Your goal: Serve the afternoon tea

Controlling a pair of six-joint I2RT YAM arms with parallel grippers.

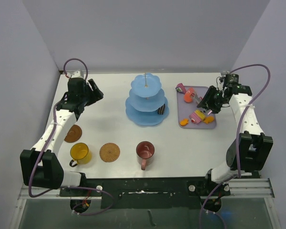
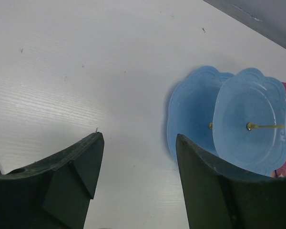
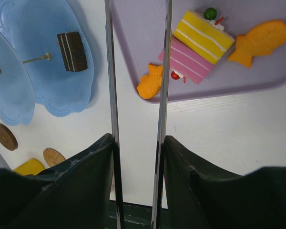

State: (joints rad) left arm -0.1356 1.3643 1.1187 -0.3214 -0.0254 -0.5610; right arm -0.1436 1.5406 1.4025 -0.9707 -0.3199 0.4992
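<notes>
The light-blue three-tier stand rises mid-table with a chocolate cake on its bottom tier. My right gripper hovers over the lilac tray, shut on the metal tongs; the tong arms stand apart with nothing between them. On the tray lie a yellow cake, a pink cake and two orange fish pastries. At the far left my left gripper is open and holds nothing.
Along the front stand a yellow mug and a dark-red mug, both directly on the table. Two brown coasters lie bare near them. More pastries sit at the tray's far end. Walls close in the table.
</notes>
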